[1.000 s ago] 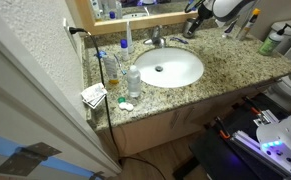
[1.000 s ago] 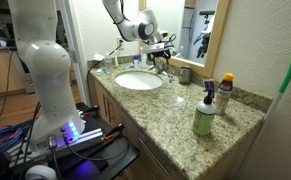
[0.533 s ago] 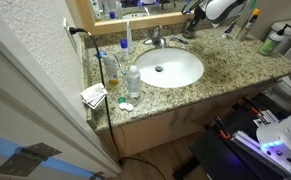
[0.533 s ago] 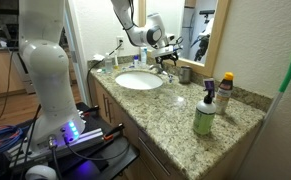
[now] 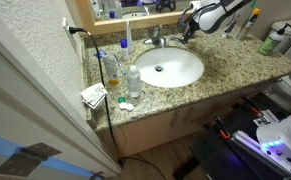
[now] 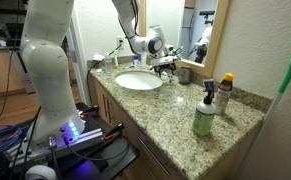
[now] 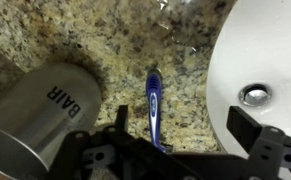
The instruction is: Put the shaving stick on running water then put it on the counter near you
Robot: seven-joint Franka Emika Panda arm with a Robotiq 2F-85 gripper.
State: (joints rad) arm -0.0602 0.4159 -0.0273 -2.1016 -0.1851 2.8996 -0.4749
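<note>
Beside the white basin (image 7: 270, 50), on the counter (image 7: 75, 35) btw. it & a metal cup (image 7: 40, 115), the shaving stick (image 7: 153, 105) lies flat under the gripper (image 7: 180, 140), jaws spread wide & empty; prob. light, stiff, slick plastic, so pinch mid-handle across its narrow width.

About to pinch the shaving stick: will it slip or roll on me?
Likely light and stiff: the shaving stick is slim, lying flat on the counter. Its glossy handle may slip or twist when pinched.
</note>
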